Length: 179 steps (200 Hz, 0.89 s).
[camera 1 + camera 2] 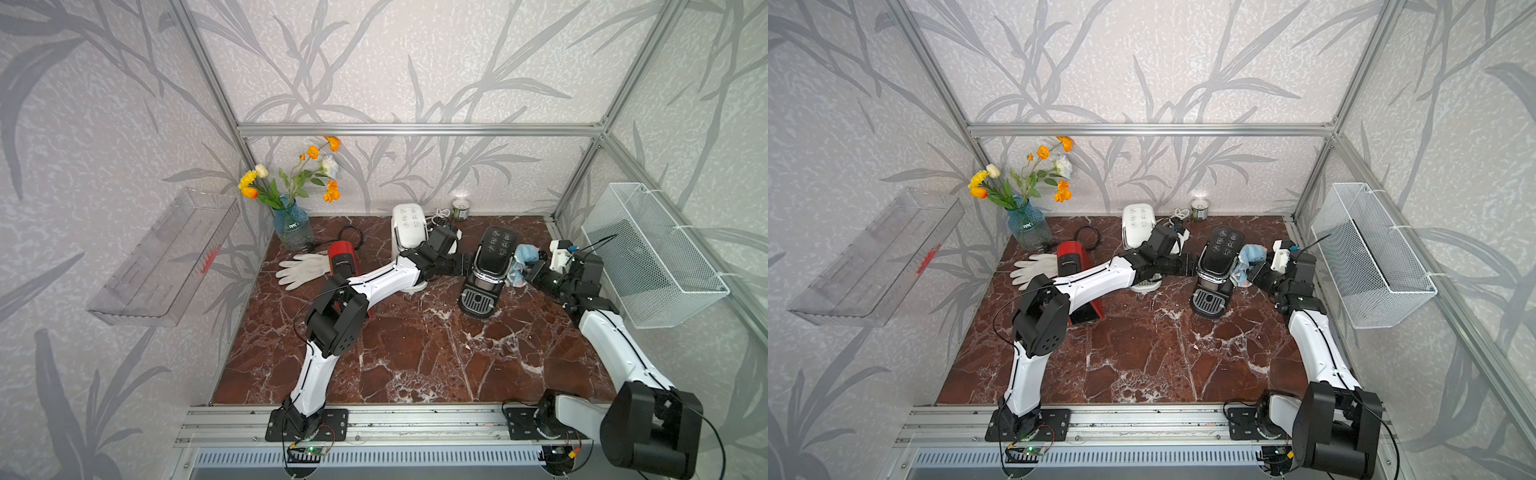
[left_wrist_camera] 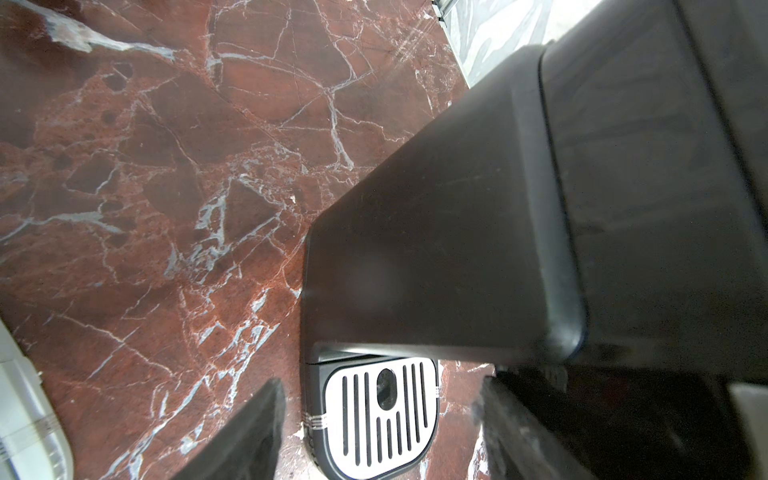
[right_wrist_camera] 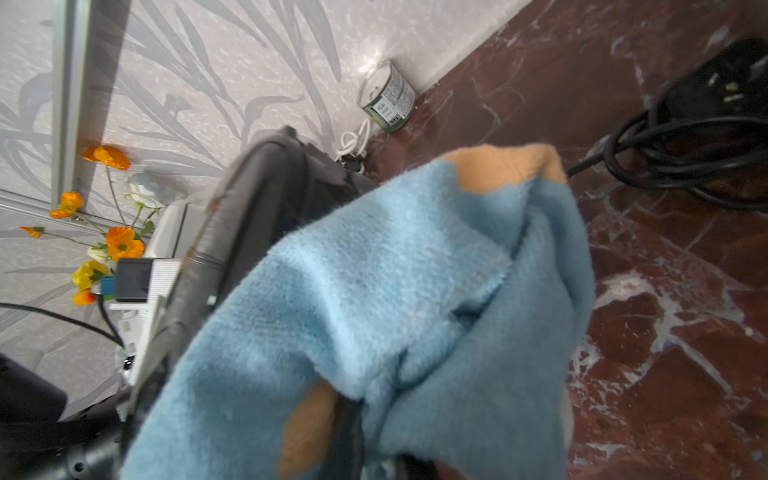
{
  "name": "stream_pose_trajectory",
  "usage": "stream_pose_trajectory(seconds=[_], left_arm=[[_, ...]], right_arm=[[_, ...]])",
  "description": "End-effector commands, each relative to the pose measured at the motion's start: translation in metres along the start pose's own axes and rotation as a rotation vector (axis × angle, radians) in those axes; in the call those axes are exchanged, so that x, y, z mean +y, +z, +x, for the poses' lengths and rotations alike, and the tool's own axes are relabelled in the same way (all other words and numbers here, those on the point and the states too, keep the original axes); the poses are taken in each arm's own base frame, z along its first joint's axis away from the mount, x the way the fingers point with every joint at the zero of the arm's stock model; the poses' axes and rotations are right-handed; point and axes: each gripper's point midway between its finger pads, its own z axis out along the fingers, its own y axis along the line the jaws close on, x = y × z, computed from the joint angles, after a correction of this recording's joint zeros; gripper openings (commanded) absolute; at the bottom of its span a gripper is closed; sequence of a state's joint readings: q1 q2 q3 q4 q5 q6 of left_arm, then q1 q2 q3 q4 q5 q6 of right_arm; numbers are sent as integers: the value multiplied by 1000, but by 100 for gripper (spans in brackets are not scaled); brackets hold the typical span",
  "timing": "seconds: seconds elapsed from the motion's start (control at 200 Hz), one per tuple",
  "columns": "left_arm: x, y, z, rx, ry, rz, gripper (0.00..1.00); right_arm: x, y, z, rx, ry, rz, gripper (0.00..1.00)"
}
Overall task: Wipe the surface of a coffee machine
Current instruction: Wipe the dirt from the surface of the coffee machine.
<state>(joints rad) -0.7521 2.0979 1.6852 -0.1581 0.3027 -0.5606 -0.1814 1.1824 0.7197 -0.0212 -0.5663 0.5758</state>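
A black coffee machine (image 1: 493, 259) (image 1: 1219, 257) stands at the back right of the marble table. In the left wrist view I see its dark side (image 2: 457, 216) and its slotted drip tray (image 2: 386, 419). My left gripper (image 1: 467, 266) (image 2: 382, 384) sits against the machine's left side, open, with nothing between its fingers (image 2: 249, 436). My right gripper (image 1: 532, 272) (image 3: 374, 415) is shut on a light blue cloth (image 1: 523, 266) (image 3: 415, 270) with orange patches. The cloth lies bunched against the machine's right side and hides the right jaws.
A white coffee machine (image 1: 409, 226), a red one (image 1: 343, 257), white gloves (image 1: 301, 270) and a vase of flowers (image 1: 293, 228) stand at the back left. A can (image 1: 460, 208) sits by the back wall. A coiled black cable (image 3: 685, 158) lies to the right of the black machine. A wire basket (image 1: 652, 257) hangs on the right wall.
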Motion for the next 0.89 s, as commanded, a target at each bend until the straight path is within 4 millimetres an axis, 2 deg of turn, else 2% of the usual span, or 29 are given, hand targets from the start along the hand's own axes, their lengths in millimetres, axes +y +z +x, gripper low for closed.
stream_pose_trajectory(seconds=[0.0, 0.16, 0.3, 0.61, 0.735, 0.89], left_arm=[[-40, -19, -14, -37, 61, 74, 73], [-45, -13, -8, -21, 62, 85, 73], [-51, -12, -8, -20, 67, 95, 73], [-52, -10, -3, -11, 68, 99, 73], [-52, -12, -3, -13, 72, 96, 73], [-49, -13, 0, -10, 73, 87, 73]], right_arm=[[6, 14, 18, 51, -21, -54, 0], [1, 40, 43, 132, -85, -23, 0], [-11, 61, 66, 203, -88, -3, 0], [-30, 76, 108, 315, -119, 63, 0], [-18, 72, 119, 344, -133, 39, 0], [19, 45, 111, 311, -160, -28, 0]])
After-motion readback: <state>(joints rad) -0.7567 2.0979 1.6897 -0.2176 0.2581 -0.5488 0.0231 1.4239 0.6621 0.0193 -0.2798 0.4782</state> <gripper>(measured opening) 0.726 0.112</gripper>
